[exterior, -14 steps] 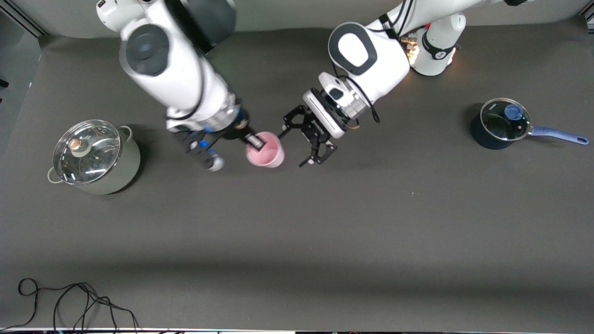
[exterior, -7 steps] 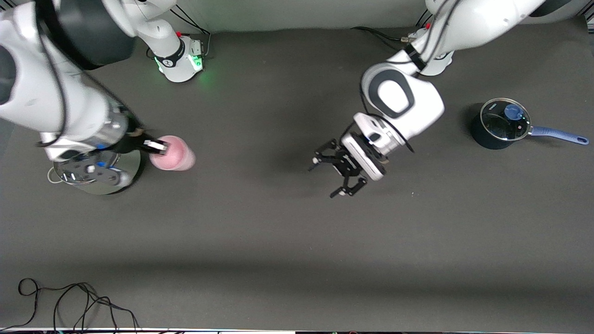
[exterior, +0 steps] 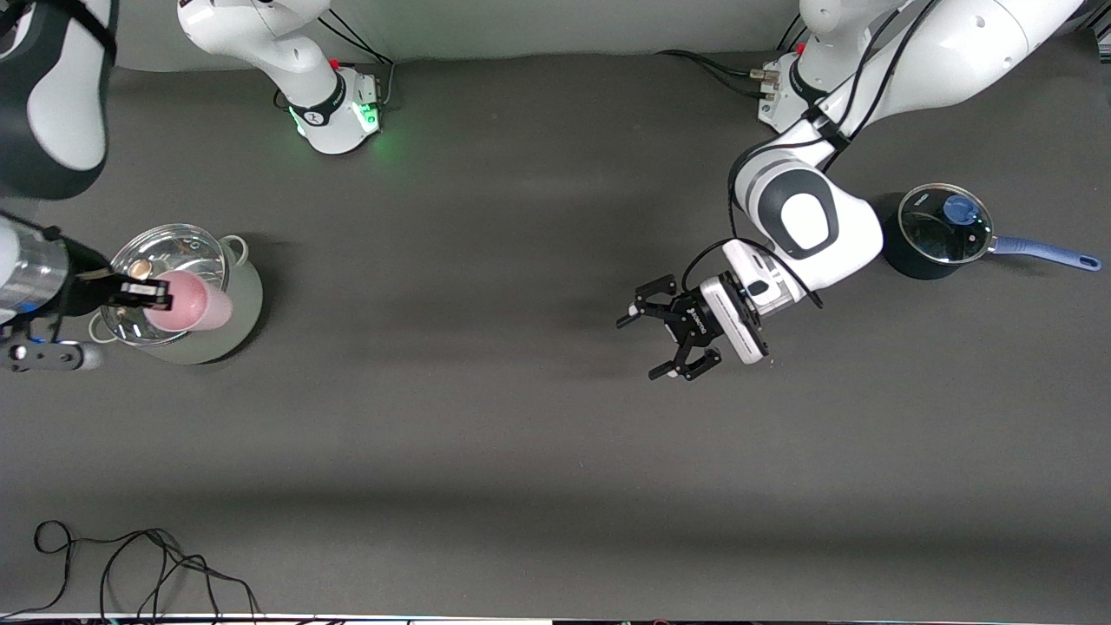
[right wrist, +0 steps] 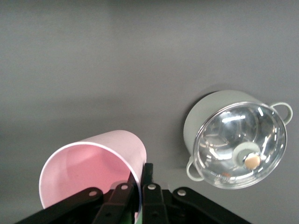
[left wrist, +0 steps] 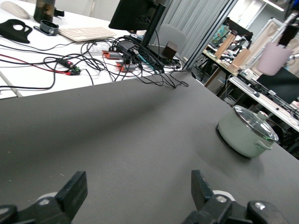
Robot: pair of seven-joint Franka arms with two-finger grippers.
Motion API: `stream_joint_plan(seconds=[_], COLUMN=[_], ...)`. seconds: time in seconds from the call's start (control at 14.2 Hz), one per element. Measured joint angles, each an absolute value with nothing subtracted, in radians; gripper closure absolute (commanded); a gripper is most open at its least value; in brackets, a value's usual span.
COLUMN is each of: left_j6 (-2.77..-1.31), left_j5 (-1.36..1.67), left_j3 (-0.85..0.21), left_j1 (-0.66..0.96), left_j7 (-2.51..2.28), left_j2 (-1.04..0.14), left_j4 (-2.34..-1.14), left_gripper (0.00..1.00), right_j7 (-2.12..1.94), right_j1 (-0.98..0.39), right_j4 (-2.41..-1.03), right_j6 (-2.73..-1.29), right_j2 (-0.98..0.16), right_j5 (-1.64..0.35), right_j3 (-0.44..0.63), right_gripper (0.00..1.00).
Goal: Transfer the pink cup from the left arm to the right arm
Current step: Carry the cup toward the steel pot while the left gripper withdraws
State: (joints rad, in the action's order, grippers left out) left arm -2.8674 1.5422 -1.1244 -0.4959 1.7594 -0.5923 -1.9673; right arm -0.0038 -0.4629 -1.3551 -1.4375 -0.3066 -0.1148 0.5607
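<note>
My right gripper (exterior: 153, 293) is shut on the rim of the pink cup (exterior: 193, 302), one finger inside the wall and one outside. It holds the cup upright in the air over the lidded pale green pot (exterior: 246, 305) at the right arm's end of the table. In the right wrist view the pink cup (right wrist: 88, 168) fills the space beside the right gripper (right wrist: 141, 176), with the pot (right wrist: 201, 116) below. My left gripper (exterior: 640, 347) hangs open and empty over the table toward the left arm's end. The left wrist view shows the left gripper (left wrist: 138, 186) and the distant pink cup (left wrist: 275, 58).
A dark blue saucepan (exterior: 903, 252) with a glass lid and long handle sits at the left arm's end. A black cable (exterior: 130, 564) lies at the table edge nearest the front camera, toward the right arm's end. The pale green pot (left wrist: 238, 140) carries a glass lid.
The right arm has carried the pink cup from the table's middle to over the pale green pot. The left arm has drawn back toward its own end, staying open.
</note>
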Motion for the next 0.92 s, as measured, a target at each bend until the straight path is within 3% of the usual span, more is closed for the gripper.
stream_joint_plan(seconds=[0.49, 0.92], left_j6=[-2.741, -2.461], left_j5=[1.466, 1.025], left_j3=[-1.074, -1.010], left_j1=[-0.514, -0.572], left_j7=[1.706, 1.181], left_j2=[-0.592, -0.582], left_j4=[-1.979, -1.945], left_gripper=[0.01, 0.01], right_j7=[-0.010, -0.010], right_j1=[-0.476, -0.491], right_j4=[-1.823, -2.143], right_j6=[-1.847, -2.262], right_j2=[-0.183, -0.180], right_j5=[-0.115, -0.115], right_j3=[0.563, 0.558], right_gripper=[1.00, 1.00])
